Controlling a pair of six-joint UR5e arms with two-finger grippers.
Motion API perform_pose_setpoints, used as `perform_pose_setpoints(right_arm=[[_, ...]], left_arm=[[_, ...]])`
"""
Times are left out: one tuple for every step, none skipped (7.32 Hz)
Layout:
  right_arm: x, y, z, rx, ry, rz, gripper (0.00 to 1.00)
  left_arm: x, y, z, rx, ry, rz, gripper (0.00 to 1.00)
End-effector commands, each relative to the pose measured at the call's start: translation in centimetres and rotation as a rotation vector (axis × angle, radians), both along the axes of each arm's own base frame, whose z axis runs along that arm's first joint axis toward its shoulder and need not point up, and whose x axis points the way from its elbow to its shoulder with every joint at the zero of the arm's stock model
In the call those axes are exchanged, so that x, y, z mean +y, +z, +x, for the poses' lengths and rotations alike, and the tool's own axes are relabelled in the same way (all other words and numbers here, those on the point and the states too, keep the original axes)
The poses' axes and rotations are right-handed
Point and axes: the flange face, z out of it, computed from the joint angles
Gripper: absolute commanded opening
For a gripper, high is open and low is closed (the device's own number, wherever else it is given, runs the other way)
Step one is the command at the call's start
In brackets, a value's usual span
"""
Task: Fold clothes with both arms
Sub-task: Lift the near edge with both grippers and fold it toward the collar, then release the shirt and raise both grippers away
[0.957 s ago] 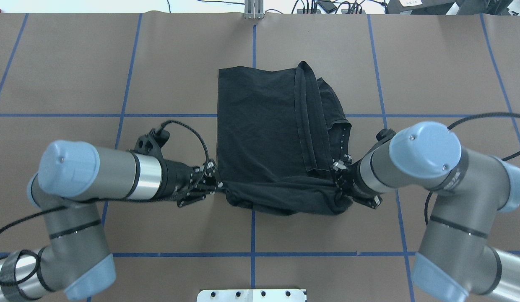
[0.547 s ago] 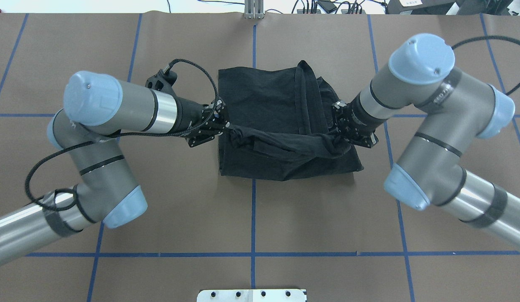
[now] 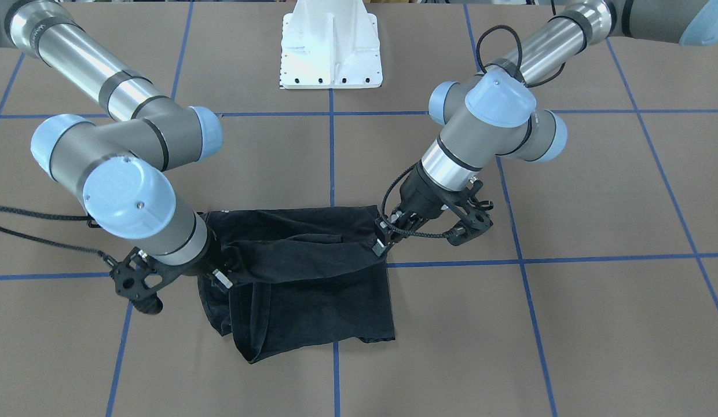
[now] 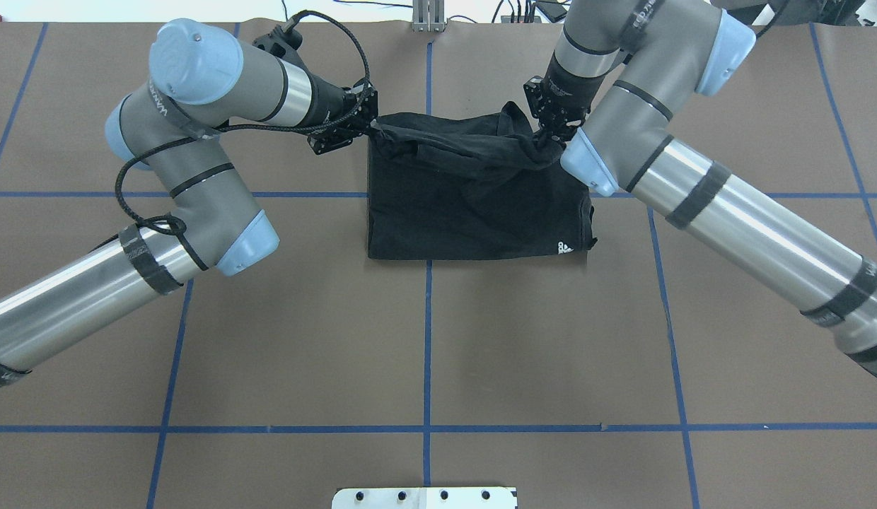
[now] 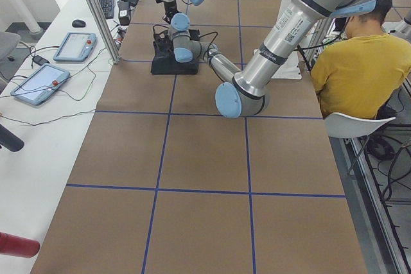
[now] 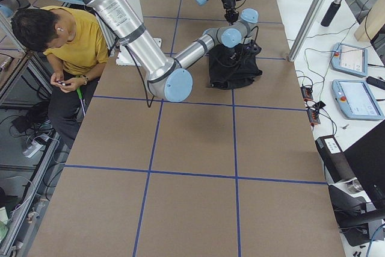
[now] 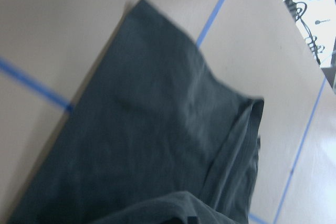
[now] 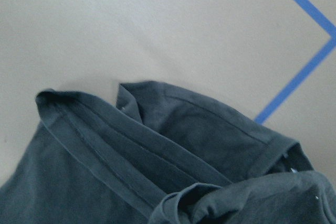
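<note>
The black T-shirt (image 4: pixel 474 205) lies folded in the middle of the table; its small white logo (image 4: pixel 564 247) shows at the near right corner and the chest graphic is hidden. My left gripper (image 4: pixel 373 129) is shut on the shirt's raised edge at the far left corner. My right gripper (image 4: pixel 547 138) is shut on the same edge at the far right corner. The held edge sags between them over the far part of the shirt. In the front-facing view the shirt (image 3: pixel 312 289) hangs between the left gripper (image 3: pixel 382 240) and the right gripper (image 3: pixel 220 272). Both wrist views show dark fabric (image 7: pixel 157 156) (image 8: pixel 157 171) below.
The brown table bears blue tape lines (image 4: pixel 427 339). The white pedestal base (image 3: pixel 330 52) stands behind the shirt on the robot's side. A person in a yellow shirt (image 5: pixel 359 68) sits beside the table. Tablets (image 5: pixel 74 46) lie on a side bench beyond the far edge.
Both grippers carried the shirt's near edge away from the robot to the far edge, so the shirt doubled over. Both arms stretched out forward.
</note>
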Motion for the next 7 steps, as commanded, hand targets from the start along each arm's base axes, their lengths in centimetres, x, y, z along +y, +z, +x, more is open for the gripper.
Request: perform_pose_setpoints(right_arm=[[-7.8, 1.0, -1.6, 0.026, -0.017, 0.023, 0.99], [-8.5, 0.3, -1.7, 0.017, -0.016, 0.040, 1.00], [-9.0, -1.0, -1.1, 0.009, -0.023, 0.068, 1.00], [-9.8, -1.3, 0.1, 0.005, -0.012, 0.072, 1.00], [-10.0, -1.3, 0.7, 0.001, -0.007, 0.069, 1.00], [-10.1, -1.5, 1.2, -0.008, -0.010, 0.079, 1.00], [-9.9, -2.0, 2.6, -0.023, -0.027, 0.129, 1.00]], left_arm=[[-4.8, 1.2, 1.2, -0.078, -0.008, 0.059, 1.00], [-5.5, 1.2, 0.2, -0.081, -0.022, 0.062, 1.00], [-5.9, 1.0, -0.4, -0.090, -0.023, 0.088, 1.00], [-6.1, 1.0, -0.8, -0.091, -0.027, 0.090, 1.00], [-6.4, 0.7, -1.3, -0.089, -0.027, 0.098, 1.00], [-6.4, 0.2, -2.0, -0.090, -0.025, 0.118, 1.00], [-5.9, -1.1, -3.3, -0.114, -0.007, 0.229, 1.00]])
